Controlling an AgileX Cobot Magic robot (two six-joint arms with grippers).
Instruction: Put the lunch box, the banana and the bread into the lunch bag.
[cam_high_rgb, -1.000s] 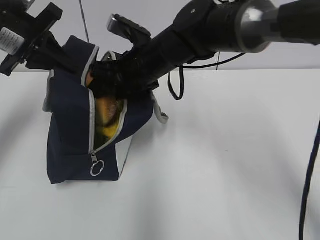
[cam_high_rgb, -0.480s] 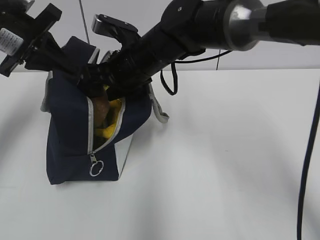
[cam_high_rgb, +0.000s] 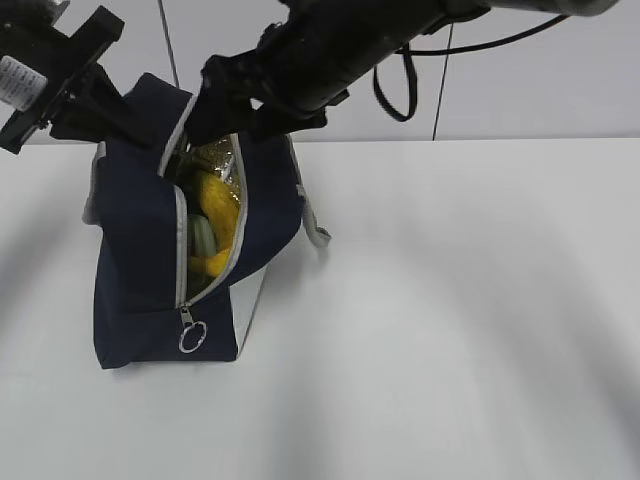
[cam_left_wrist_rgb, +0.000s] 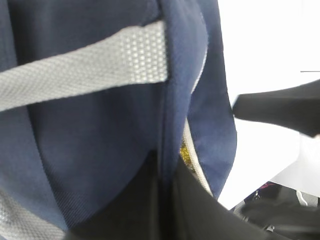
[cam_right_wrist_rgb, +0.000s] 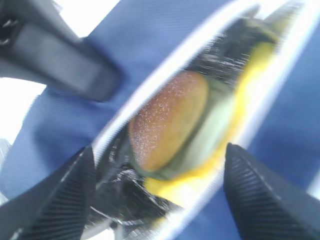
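No readable brand or print on anything. The only label is a small white sticker on the left arm's mount at the top-left of the exterior view, text too small to make out.

Lunch bag (cam_high_rgb: 160, 270) stands upright on the white bench (cam_high_rgb: 450, 300), near its left edge and toward the back. Zipper runs open down the front, ring pull (cam_high_rgb: 193, 337) hanging low near the base. Grey strap (cam_left_wrist_rgb: 85, 70) crosses the navy fabric in the left wrist view.

Contents, seen through the opening:
- bread (cam_right_wrist_rgb: 167, 120) on top, golden-brown, inside the bag
- lunch box (cam_right_wrist_rgb: 210, 137) beside and under the bread, sage-green lid showing
- banana (cam_high_rgb: 215, 215) yellow, along the side of the opening, below the other two

All three sit inside the bag.

Left gripper (cam_high_rgb: 125, 120) is clenched on the bag's top edge at its left rear corner, pinching the fabric and holding the mouth open.

Right gripper (cam_right_wrist_rgb: 160, 195) hangs just above the opening, fingers (cam_right_wrist_rgb: 260, 200) spread wide, nothing between them, clear of the bread.

Obstructions: right arm (cam_high_rgb: 330, 45) crosses over the bag's top in the exterior view and hides the upper end of the opening. A black cable (cam_high_rgb: 400, 85) loops beneath it. Right wrist view is motion-blurred. Silver lining shows at the mouth of the bag.
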